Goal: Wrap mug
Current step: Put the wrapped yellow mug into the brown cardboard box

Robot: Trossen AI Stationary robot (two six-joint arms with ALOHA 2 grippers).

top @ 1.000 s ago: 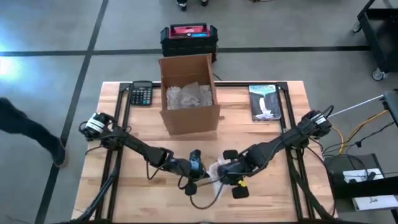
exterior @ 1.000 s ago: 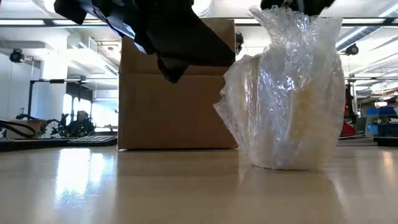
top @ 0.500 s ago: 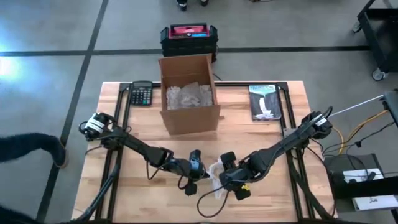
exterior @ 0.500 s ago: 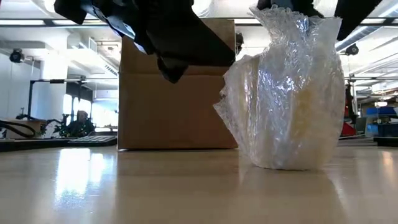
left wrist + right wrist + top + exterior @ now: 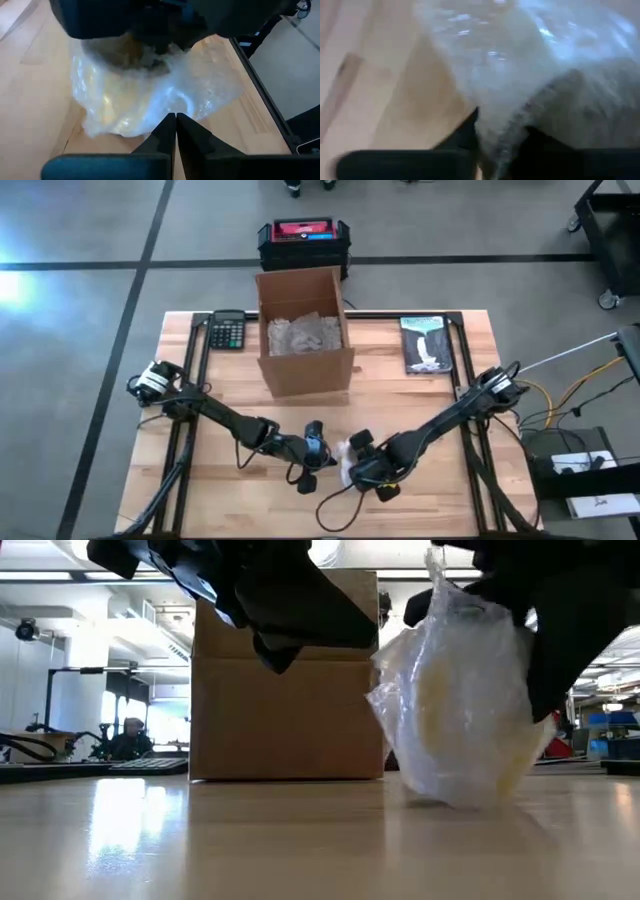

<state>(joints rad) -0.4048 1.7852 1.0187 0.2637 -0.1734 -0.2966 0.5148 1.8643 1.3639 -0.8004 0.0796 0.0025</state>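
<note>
The left gripper (image 5: 312, 463) is hovering near the front edge of the wooden surface (image 5: 180, 480), its fingers (image 5: 170, 131) pressed together on nothing; just to its right, the bubble-wrapped mug (image 5: 462, 710) is tilting with its base partly off the surface; the right gripper (image 5: 362, 468) is gripping the wrap from above; behind them, a cardboard box (image 5: 303, 330) is standing with crumpled bubble wrap inside.

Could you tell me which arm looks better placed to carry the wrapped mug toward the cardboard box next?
Probably the right. The right tool has bubble wrap between its fingers at the wrapped mug, which looks tilted off the table. The left tool is shut just short of the wrap, holding nothing. The cardboard box stands behind.
</note>
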